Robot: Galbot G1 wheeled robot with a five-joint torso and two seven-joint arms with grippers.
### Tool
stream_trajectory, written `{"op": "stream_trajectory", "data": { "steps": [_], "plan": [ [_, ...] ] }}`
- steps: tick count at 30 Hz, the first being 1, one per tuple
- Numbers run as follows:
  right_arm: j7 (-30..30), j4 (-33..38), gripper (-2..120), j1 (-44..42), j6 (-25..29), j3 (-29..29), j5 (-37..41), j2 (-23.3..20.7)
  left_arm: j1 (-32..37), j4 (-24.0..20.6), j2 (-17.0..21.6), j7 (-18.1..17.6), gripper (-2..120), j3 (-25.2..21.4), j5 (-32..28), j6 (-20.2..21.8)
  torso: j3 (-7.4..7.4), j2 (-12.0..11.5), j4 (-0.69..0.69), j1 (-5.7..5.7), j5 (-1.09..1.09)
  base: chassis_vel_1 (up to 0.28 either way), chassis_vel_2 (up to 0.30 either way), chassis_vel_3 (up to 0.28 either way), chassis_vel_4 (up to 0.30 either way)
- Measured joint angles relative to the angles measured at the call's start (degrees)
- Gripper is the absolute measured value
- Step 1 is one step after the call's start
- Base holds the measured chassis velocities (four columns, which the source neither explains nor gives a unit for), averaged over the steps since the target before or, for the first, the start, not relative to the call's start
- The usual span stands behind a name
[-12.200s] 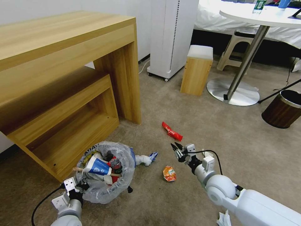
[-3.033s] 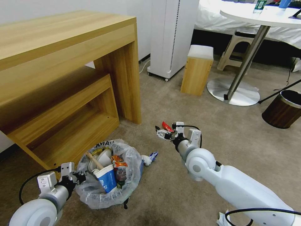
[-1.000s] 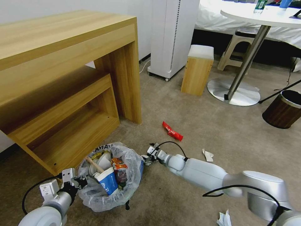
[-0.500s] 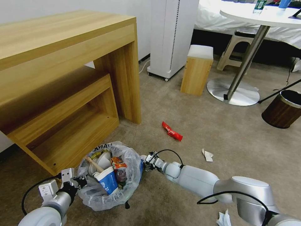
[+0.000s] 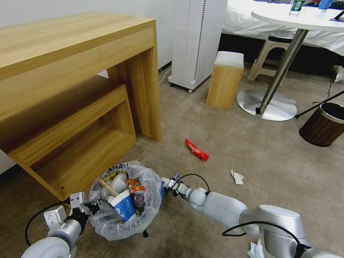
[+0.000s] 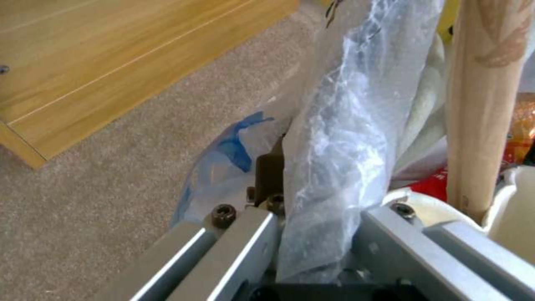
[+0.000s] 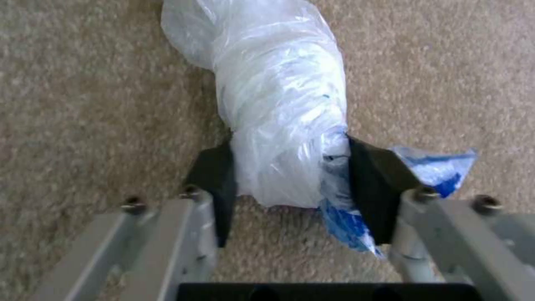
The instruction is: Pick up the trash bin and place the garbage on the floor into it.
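Observation:
The trash bin [image 5: 152, 191], lined with a crinkled clear bag, stands on the beige floor [image 5: 215, 129] before the desk. It holds a blue-white cup [image 5: 122, 207], a wooden stick [image 6: 482, 104] and wrappers. My left gripper [image 5: 89, 208] is shut on the bin's bagged rim [image 6: 345, 125]. Just right of the bin, my right gripper [image 5: 168, 183] sits low on the carpet, its pads [image 7: 370, 188] pressed on both sides of a crumpled white-and-blue plastic wrapper [image 7: 278, 104]. A red wrapper [image 5: 196, 149] and a paper scrap [image 5: 237, 177] lie on the carpet farther off.
A wooden desk [image 5: 71, 71] with a low shelf rises close behind the bin. Farther back stand a white appliance [image 5: 195, 39], a wooden stool [image 5: 225, 79], a round table's metal base [image 5: 267, 104] and a brown bin [image 5: 322, 125]. More white paper [image 5: 256, 249] lies near my right arm.
The orange wrapper has gone from the floor into the bin. My right arm came down from mid-air to the carpet beside the bin and closed around the white-and-blue wrapper.

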Motion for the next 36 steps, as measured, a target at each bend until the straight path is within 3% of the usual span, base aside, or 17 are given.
{"op": "stream_trajectory", "data": {
  "steps": [9,13,18,21,23,25,26,27,30,33,34,36],
  "plan": [
    [0.46,2.43,15,-0.95,0.53,1.11,1.29,-1.04,-0.07,0.28,-0.09,0.0,0,0.0,0.15,-0.13,0.0,0.0,0.0,0.0,0.01,0.0,0.0,0.0,0.0],
    [1.26,10.51,0,-2.24,0.39,3.44,5.4,-4.84,-0.58,1.22,-0.1,-0.03,0,0.0,0.21,-0.25,0.0,0.0,0.01,0.0,0.01,0.0,0.0,0.0,0.0],
    [1.72,17.5,0,-3.08,0.57,5.64,7.84,-9.53,-0.95,1.65,-0.05,-0.05,0,0.0,0.21,-0.28,0.0,0.0,0.03,0.0,0.03,0.0,0.0,0.0,0.0],
    [2.84,24.76,0,-3.89,0.24,7.92,10.21,-15.93,-1.3,1.97,0.22,-0.21,0,-0.02,0.16,-0.3,0.0,0.0,-0.02,0.0,-0.01,0.0,0.0,0.0,0.0],
    [2.87,25.41,0,-3.96,0.23,8.09,10.38,-16.43,-1.33,2.0,0.24,-0.21,0,-0.01,0.14,-0.3,0.0,0.0,-0.03,0.0,-0.02,0.0,0.0,0.0,0.0],
    [3.14,32.36,0,-4.81,1.49,10.48,11.23,-21.81,-1.6,2.21,0.5,-0.32,0,-0.02,0.03,-0.3,0.0,0.0,-0.04,0.0,0.01,0.0,0.0,0.0,0.0],
    [3.14,32.36,0,-4.81,1.49,10.48,11.23,-21.81,-1.6,2.21,0.5,-0.32,0,-0.02,0.03,-0.3,0.0,0.0,-0.04,0.0,0.01,0.0,0.0,0.0,0.0],
    [2.82,35.97,0,-5.39,2.93,12.15,11.06,-24.47,-1.6,2.25,0.57,-0.36,0,-0.02,0.02,-0.3,0.0,0.0,0.0,0.0,0.02,0.0,0.0,0.0,0.0],
    [0.82,41.13,0,-6.21,6.4,14.77,12.67,-27.82,-1.39,2.21,0.64,-0.38,0,-0.04,0.02,-0.3,0.0,0.0,0.01,0.0,0.01,0.0,0.0,0.0,0.0],
    [-6.49,48.32,0,-6.4,12.69,17.49,16.18,-32.3,-1.01,1.62,0.72,-0.38,0,-0.12,0.02,-0.3,0.0,0.0,0.0,0.0,0.0,0.0,0.0,0.0,0.0],
    [-6.49,48.32,0,-6.4,12.69,17.49,16.18,-32.3,-1.01,1.62,0.72,-0.38,0,-0.12,0.02,-0.3,0.0,0.0,0.0,0.0,0.0,0.0,0.0,0.0,0.0],
    [-9.69,54.83,0,-5.69,15.0,18.03,18.71,-34.86,-0.8,1.24,0.76,-0.41,0,-0.16,0.06,-0.3,0.0,0.0,0.0,0.0,0.0,0.0,0.0,0.0,0.0]
  ]
}}
